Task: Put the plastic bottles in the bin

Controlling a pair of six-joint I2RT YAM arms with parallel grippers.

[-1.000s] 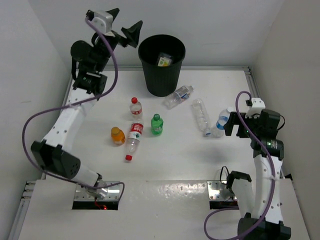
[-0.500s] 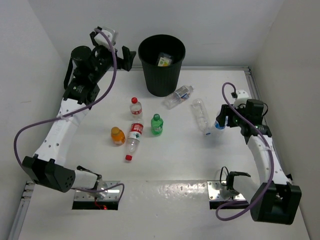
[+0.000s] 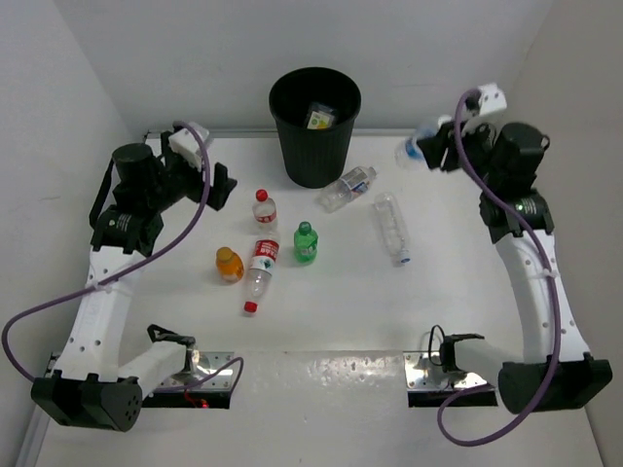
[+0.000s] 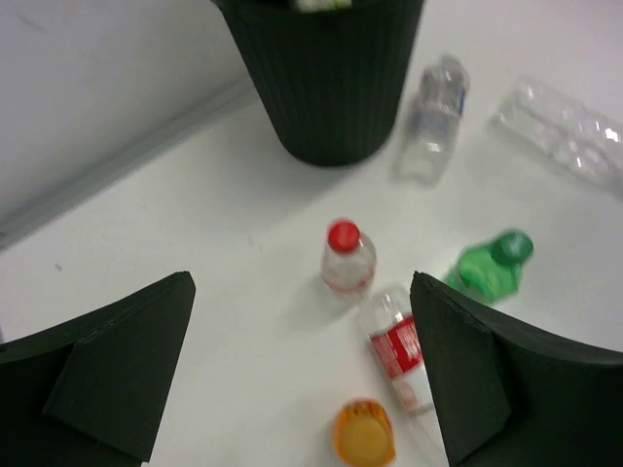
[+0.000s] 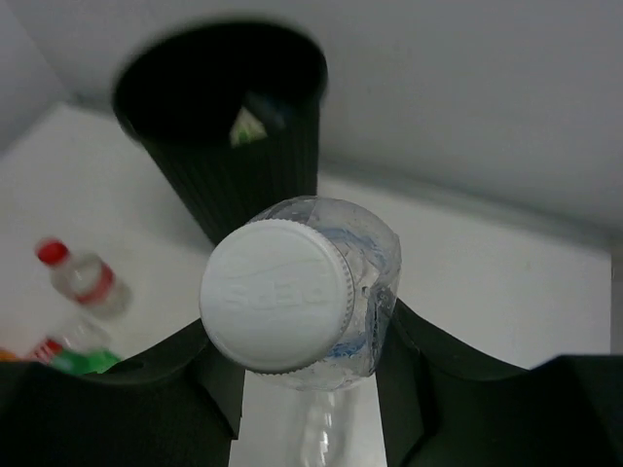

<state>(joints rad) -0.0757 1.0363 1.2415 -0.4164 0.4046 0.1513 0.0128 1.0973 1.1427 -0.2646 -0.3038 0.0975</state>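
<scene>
My right gripper [image 3: 435, 148] [image 5: 304, 362] is shut on a clear plastic bottle with a white cap [image 3: 412, 149] [image 5: 284, 292], held in the air to the right of the black bin [image 3: 313, 126] [image 5: 234, 136]. A yellow-labelled bottle [image 3: 317, 118] lies inside the bin. My left gripper [image 3: 216, 185] [image 4: 302, 292] hangs open over the table's left side, with nothing between its fingers. Below it are a red-capped upright bottle [image 3: 264, 207] [image 4: 347, 258], a red-labelled bottle lying flat [image 3: 259, 270] [image 4: 399, 350], an orange one [image 3: 229, 263] [image 4: 364, 435] and a green one [image 3: 306, 241] [image 4: 492, 265].
A clear blue-labelled bottle [image 3: 348, 188] [image 4: 433, 117] lies just in front of the bin. Another clear bottle [image 3: 391, 226] [image 4: 569, 131] lies to its right. White walls close in the table at the back and both sides.
My right gripper shut on the white-capped bottle, lifted it off the table and carried it back toward the bin. My left arm swung down from beside the bin to over the table's left.
</scene>
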